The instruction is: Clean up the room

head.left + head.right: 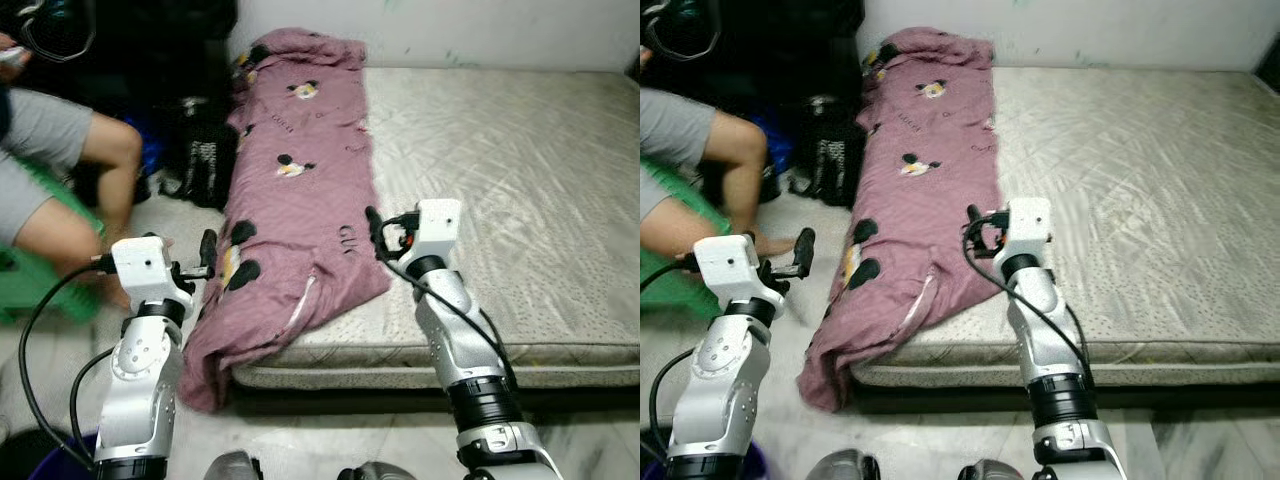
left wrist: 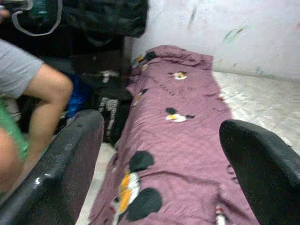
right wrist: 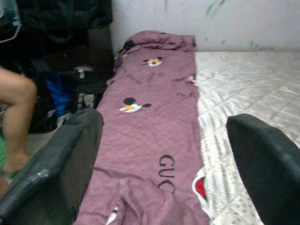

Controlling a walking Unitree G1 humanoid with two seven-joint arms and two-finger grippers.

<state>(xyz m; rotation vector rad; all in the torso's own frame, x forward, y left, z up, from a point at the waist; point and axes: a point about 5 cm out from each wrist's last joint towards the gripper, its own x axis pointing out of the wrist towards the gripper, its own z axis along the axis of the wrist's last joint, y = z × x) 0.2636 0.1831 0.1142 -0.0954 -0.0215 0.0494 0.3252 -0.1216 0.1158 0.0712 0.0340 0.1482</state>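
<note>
- A mauve blanket [image 1: 300, 190] printed with cartoon mice and lettering lies in a long folded strip along the left edge of the mattress [image 1: 500, 180]. Its near end spills over the mattress corner and hangs toward the tiled floor [image 1: 330, 440], so it reads as the thing left to tidy.
- The strip runs from the wall [image 1: 450, 25] at the head of the bed down to the near edge; the rest of the quilted mattress top lies bare.
- Both arms are raised and point forward at the bed, one on each side of the blanket's near end.
- The left gripper [image 1: 205, 260] hovers beside the hanging fold, off the mattress's left side and close to the fabric. Its fingers [image 2: 70, 159] are spread wide with only air between them, the blanket visible beyond through the gap.
- The right gripper [image 1: 378, 235] sits just over the blanket's right border near the mattress edge. Its fingers [image 3: 61, 159] are likewise spread wide and have hold of nothing; whether a tip brushes the cloth I cannot tell.
- A seated person's bare leg [image 1: 110, 170] is at the left by a green stool [image 1: 40, 280], with dark bags [image 1: 200, 150] against the wall behind.
</note>
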